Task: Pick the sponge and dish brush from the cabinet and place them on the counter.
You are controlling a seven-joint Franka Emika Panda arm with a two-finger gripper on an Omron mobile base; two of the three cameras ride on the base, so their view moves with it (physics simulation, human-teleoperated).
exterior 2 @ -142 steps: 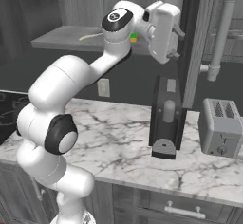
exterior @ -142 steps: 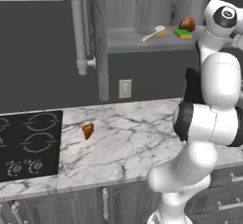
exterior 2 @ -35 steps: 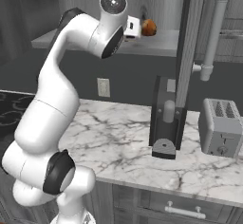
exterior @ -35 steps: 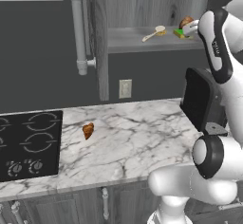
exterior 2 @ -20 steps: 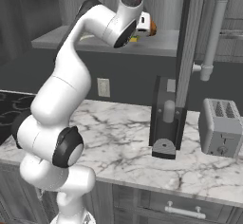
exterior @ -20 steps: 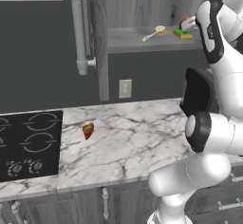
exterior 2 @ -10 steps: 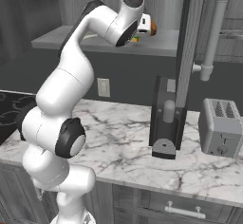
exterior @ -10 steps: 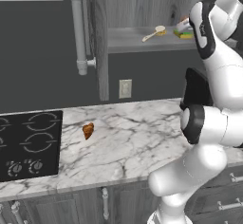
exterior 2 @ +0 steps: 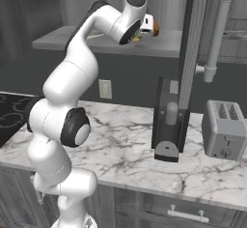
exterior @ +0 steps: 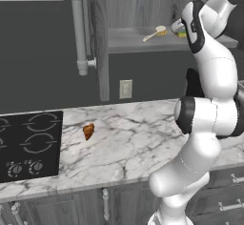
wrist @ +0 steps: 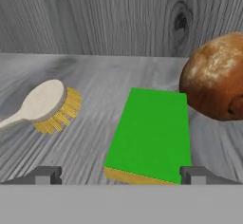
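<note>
The green-topped sponge [wrist: 149, 133] lies flat on the cabinet's grey shelf [wrist: 95, 76], its yellow layer showing at the near edge. My gripper [wrist: 122, 174] is open, and the sponge's near end lies between the two fingertips, nearer the right one. The dish brush [wrist: 45, 107] rests to the left of the sponge, bristle head toward it and cream handle running off left. From the left base view the brush [exterior: 154, 33] lies on the shelf [exterior: 128, 40] just left of my hand. The marble counter [exterior: 128, 143] runs below.
A brown rounded lump [wrist: 216, 83] sits close to the sponge's right far corner. On the counter are a small orange-brown pastry [exterior: 88, 130], the black cooktop [exterior: 28, 145], a dark appliance [exterior 2: 169, 130] and a toaster [exterior 2: 226, 130]. The open cabinet door [exterior 2: 193, 53] stands right of my hand.
My hand has moved in closer over the shelf toward the sponge, now covering most of it in the left base view. The jaws stay wide apart; sponge and brush have not moved.
</note>
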